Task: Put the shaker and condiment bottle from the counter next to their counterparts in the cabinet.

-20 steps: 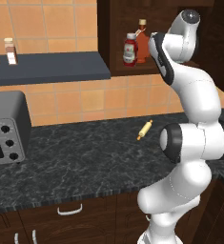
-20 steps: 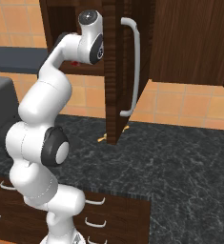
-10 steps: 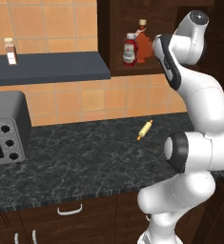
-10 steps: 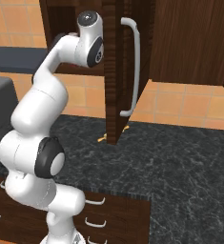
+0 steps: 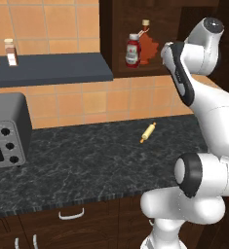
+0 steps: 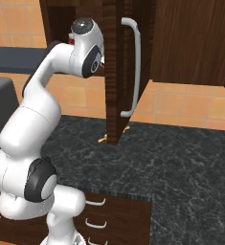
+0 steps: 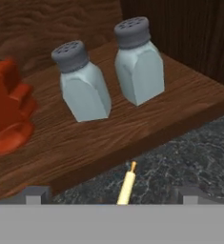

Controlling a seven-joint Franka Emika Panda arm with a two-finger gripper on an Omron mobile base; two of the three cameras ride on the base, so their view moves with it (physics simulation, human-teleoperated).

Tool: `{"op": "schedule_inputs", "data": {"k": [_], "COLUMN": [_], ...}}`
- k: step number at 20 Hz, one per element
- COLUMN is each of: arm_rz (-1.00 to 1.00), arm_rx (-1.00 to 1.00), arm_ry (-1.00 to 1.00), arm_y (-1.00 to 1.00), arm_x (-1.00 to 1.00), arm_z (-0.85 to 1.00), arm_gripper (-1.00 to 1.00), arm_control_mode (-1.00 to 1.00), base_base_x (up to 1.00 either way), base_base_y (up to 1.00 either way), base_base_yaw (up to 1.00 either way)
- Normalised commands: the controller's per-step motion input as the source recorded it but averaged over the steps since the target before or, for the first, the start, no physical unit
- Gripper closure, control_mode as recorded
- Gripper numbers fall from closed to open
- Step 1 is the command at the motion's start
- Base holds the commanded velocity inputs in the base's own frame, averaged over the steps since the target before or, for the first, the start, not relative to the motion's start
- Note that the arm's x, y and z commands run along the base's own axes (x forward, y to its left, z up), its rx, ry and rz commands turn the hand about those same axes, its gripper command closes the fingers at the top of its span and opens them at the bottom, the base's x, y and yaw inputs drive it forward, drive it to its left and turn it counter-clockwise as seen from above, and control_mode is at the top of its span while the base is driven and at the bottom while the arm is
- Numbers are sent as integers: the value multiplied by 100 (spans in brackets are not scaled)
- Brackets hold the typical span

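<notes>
Shakers, two alike, upright on the cabinet shelf [image 7: 132, 138]: one [image 7: 82, 88] just beside the leaf-shaped bottle [image 7: 8, 114], the other [image 7: 138, 64] just past it on the far side from that bottle. Close together but not touching, caps up, bases flat on the wood. Cannot tell which of the pair came off the counter [image 5: 86, 165] and which belongs there. Set as a pair, presumably so like sits with like.

Ketchup bottle [image 5: 132, 51] upright inside the cabinet [image 5: 117, 29], right against the leaf-shaped bottle on the side opposite the shakers, white cap up. Not paired with a match; it stood there earlier too.

Jaws spread wide and holding nothing, tips low in the hand view, aimed at the shelf edge from just in front of the leaf-shaped bottle's row. No contact with either shaker. Spread that wide, likely to keep clear of the caps on any way out.

Rolling pin [image 7: 127, 186] flat on the counter, well below and forward of the leaf-shaped bottle; no part of the task.

Judging by the layout, both shakers in place and placing done. Remaining risk: clipping a shaker or the open cabinet door [image 6: 115, 72].
</notes>
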Motion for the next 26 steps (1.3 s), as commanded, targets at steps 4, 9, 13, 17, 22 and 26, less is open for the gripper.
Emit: {"op": "schedule_inputs", "data": {"k": [4, 9, 13, 17, 22, 26], "arm_rz": [0, 0, 0, 0, 3, 4], "arm_rx": [0, 0, 0, 0, 0, 0], "arm_ry": [0, 0, 0, -3, -8, -12], "arm_y": [4, 10, 4, 18, 33, 30], "arm_x": [-56, -69, -86, -100, -100, -100], "arm_z": [-13, -10, -7, -10, -13, -7], "arm_gripper": [-100, -100, -100, -100, -100, -100], "arm_control_mode": [-100, -100, -100, -100, -100, -100], "base_base_x": [0, 0, 0, 0, 0, 0], "base_base_y": [0, 0, 0, 0, 0, 0], "base_base_yaw": [0, 0, 0, 0, 0, 0]}}
